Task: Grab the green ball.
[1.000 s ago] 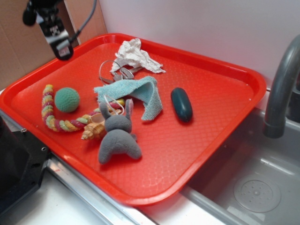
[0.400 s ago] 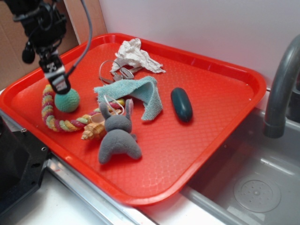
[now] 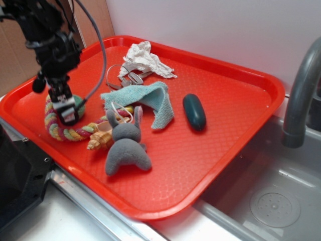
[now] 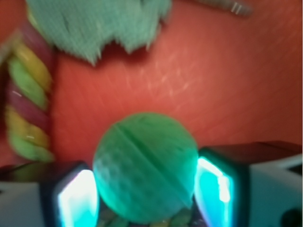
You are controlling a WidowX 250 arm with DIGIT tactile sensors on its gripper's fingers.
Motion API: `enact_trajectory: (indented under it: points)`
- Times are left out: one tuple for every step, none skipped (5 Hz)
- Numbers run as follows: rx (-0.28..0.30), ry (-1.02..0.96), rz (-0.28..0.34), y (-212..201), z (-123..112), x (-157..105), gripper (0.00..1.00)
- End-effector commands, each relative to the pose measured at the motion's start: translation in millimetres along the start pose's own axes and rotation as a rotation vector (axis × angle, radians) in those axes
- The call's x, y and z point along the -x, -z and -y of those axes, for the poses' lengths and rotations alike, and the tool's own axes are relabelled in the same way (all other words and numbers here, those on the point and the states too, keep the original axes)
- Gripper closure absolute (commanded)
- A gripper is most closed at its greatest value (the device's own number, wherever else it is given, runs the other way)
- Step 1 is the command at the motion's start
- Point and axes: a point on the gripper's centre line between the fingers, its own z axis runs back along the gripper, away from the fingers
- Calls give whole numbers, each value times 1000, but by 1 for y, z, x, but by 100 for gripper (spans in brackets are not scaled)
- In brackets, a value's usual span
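The green ball (image 4: pixel 144 165) is a round mint-green knitted ball on the red tray (image 3: pixel 225 90). In the wrist view it sits between my two fingers, which stand close on either side of it. In the exterior view my gripper (image 3: pixel 67 114) is down over the ball at the tray's left side and covers most of it; only a green sliver of the ball (image 3: pixel 79 101) shows. The gripper (image 4: pixel 147 189) is open around the ball.
A striped rope toy (image 3: pixel 55 129) curls around the ball's left and front. A teal cloth (image 3: pixel 150 100), a grey plush (image 3: pixel 125 145), a shell (image 3: pixel 100 139), a dark teal capsule (image 3: pixel 194 111) and crumpled white paper (image 3: pixel 145 59) lie on the tray. A faucet (image 3: pixel 301 90) and sink (image 3: pixel 271 201) are at the right.
My gripper has come down from above the tray's back left corner to the ball, which now lies between its fingers. Nothing else has moved.
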Motion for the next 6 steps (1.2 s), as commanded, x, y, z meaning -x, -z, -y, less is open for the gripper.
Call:
enact_trajectory:
  points:
    - [-15, -12, 29, -1, 2, -17, 100]
    - [-42, -143, 102, -53, -5, -31, 100]
    - [-123, -391, 98, -103, -9, -38, 100]
    - [-155, -597, 86, -153, 5, -47, 100]
    - [-112, -671, 130, -203, 18, -39, 100]
    - [-94, -712, 170, -218, 9, -31, 100]
